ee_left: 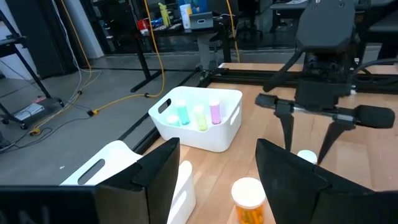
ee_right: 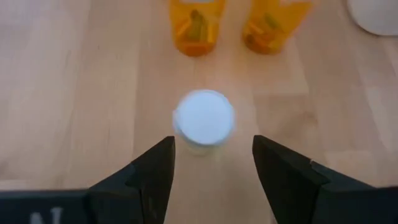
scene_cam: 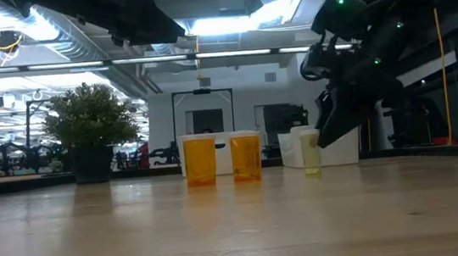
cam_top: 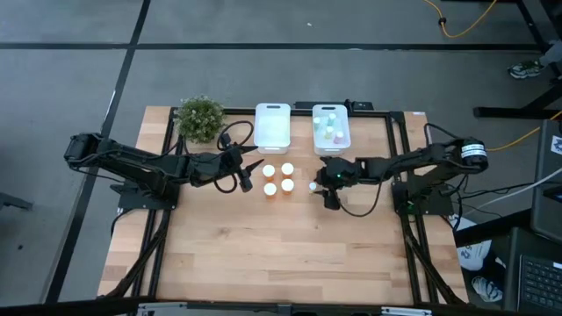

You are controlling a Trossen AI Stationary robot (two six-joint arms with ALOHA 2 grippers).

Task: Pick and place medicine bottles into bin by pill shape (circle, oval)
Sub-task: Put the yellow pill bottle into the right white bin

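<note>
Now the right end effector [ee_right: 212, 168] hangs open over a white-capped bottle [ee_right: 203, 120]; the left end effector [ee_left: 217, 165], also open, waits beside the orange bottles [cam_top: 278, 179].

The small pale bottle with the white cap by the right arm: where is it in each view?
High view: small pale white-capped bottle, just left of the right tool.
Low view: right of the two orange bottles, beside the dark arm.
Left wrist view: white cap between the far tool's fingers.
Right wrist view: centre, ahead of the open fingers.
Shared landmark: the orange bottles.
</note>
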